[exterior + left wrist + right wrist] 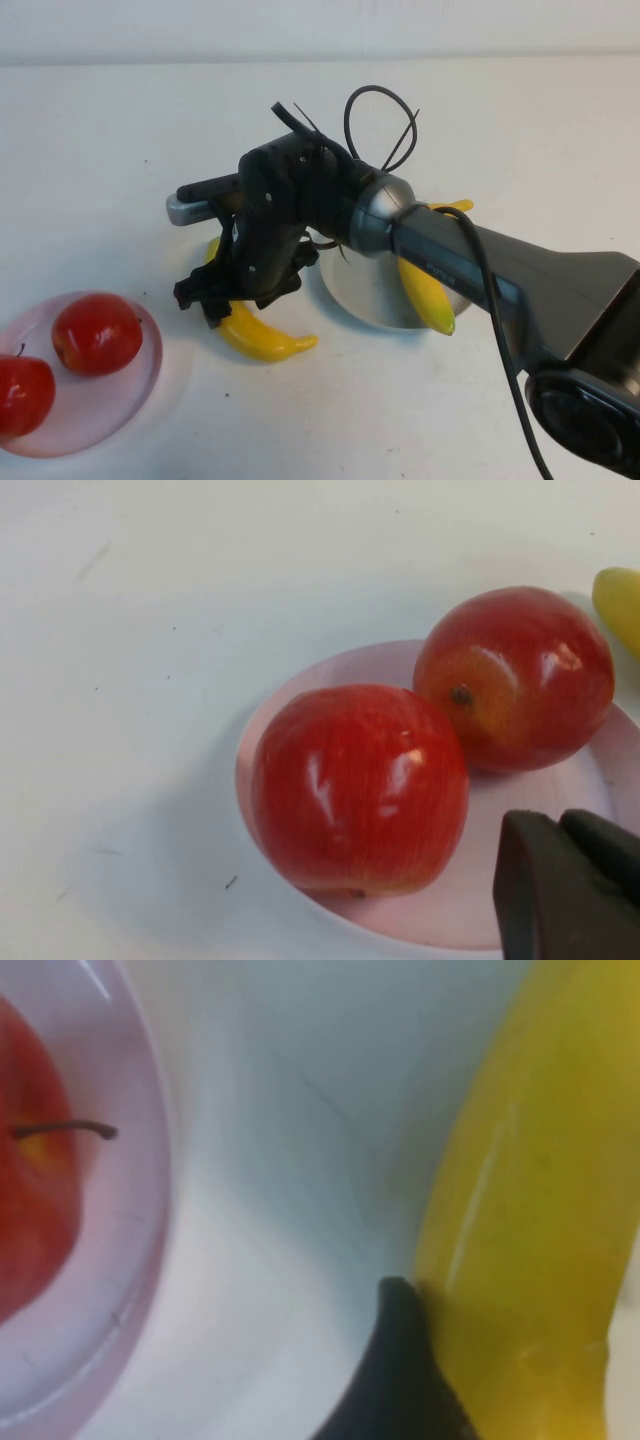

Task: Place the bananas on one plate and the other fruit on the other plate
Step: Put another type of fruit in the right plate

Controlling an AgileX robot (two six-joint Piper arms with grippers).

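Observation:
Two red apples (pixel 97 333) (pixel 20 393) lie on the pale pink plate (pixel 130 400) at the front left. One banana (pixel 428 295) lies on the grey-blue plate (pixel 375 290), partly under my right arm. The second banana (pixel 265 340) lies on the table between the plates. My right gripper (pixel 228 298) is down over its far end. In the right wrist view one dark finger (pixel 395 1380) presses against this banana (pixel 530 1210). My left gripper (pixel 565 880) hovers shut outside the high view.
My right arm reaches from the front right across the grey-blue plate, with loose black cables above it. The white table stretches bare behind and to the left. The pink plate sits at the table's front left corner of the view.

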